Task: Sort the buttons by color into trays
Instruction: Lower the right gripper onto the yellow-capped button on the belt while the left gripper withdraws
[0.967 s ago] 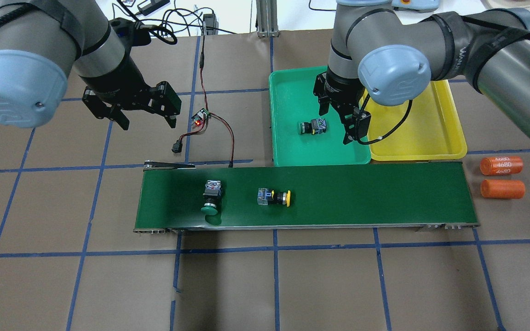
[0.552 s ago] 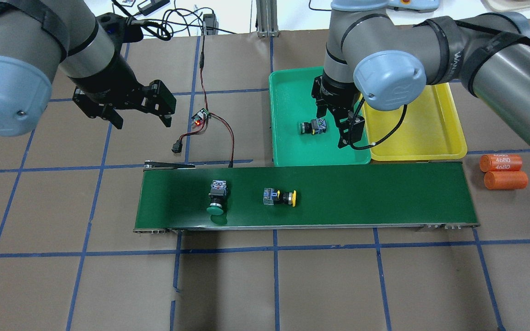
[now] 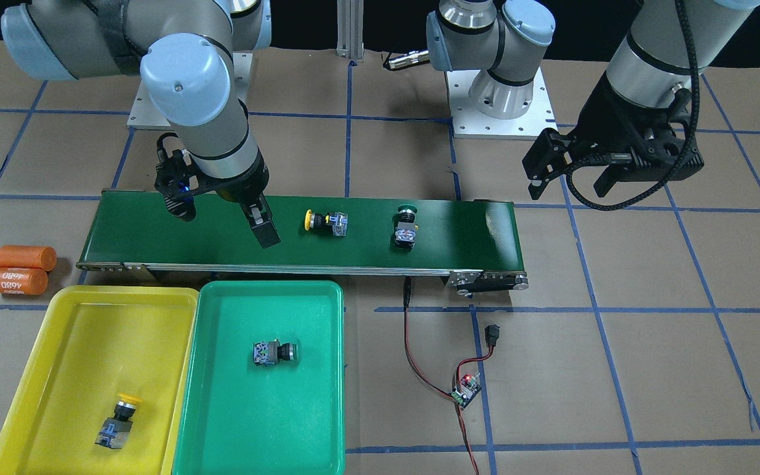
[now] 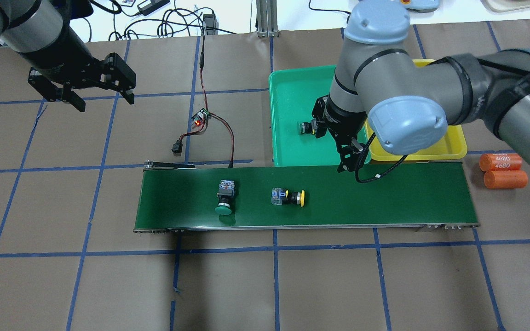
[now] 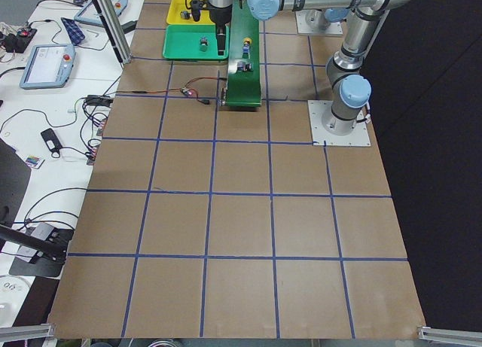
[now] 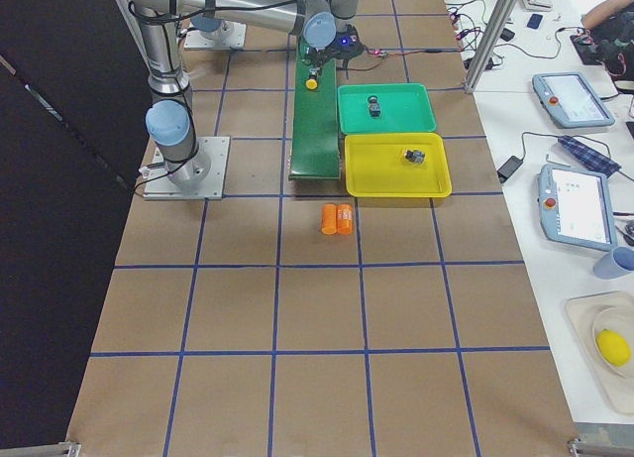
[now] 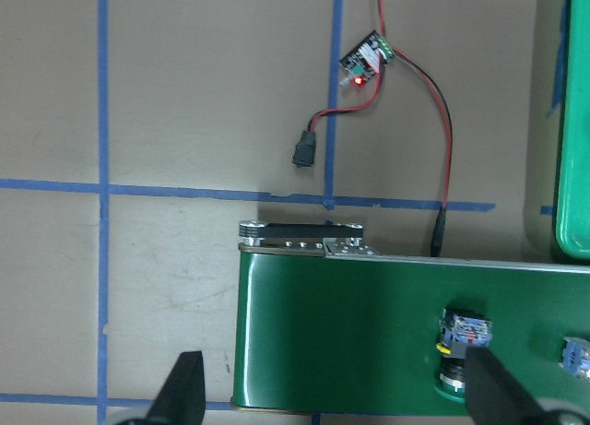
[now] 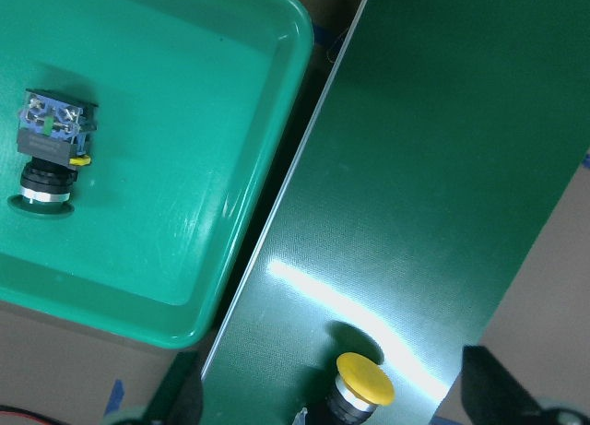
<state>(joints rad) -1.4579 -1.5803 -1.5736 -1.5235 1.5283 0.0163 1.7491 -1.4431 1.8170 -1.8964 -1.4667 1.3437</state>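
**Button sorting half done: two in trays, two on the belt**

View from across the table, facing the robot. At lower left, a shallow yellow plastic tray [image 3: 123, 310] holds one yellow-capped push-button [image 3: 116, 420]. Above it, the right claw [image 3: 221, 221] hangs spread open and empty over the left part of a long dark-green conveyor belt [image 3: 459, 227]. Just right of the yellow tray, a teal-green plastic tray [image 3: 268, 422] holds one green-capped push-button [image 3: 273, 353] lying on its side. On the middle of the belt lie a second yellow-capped push-button [image 3: 326, 222], then a second green-capped push-button [image 3: 406, 227], both unsorted. At upper right, the left claw [image 3: 568, 185] hangs open and empty over the brown table [image 3: 617, 363]. The likely next pick is the yellow one on the belt, nearest the right claw.
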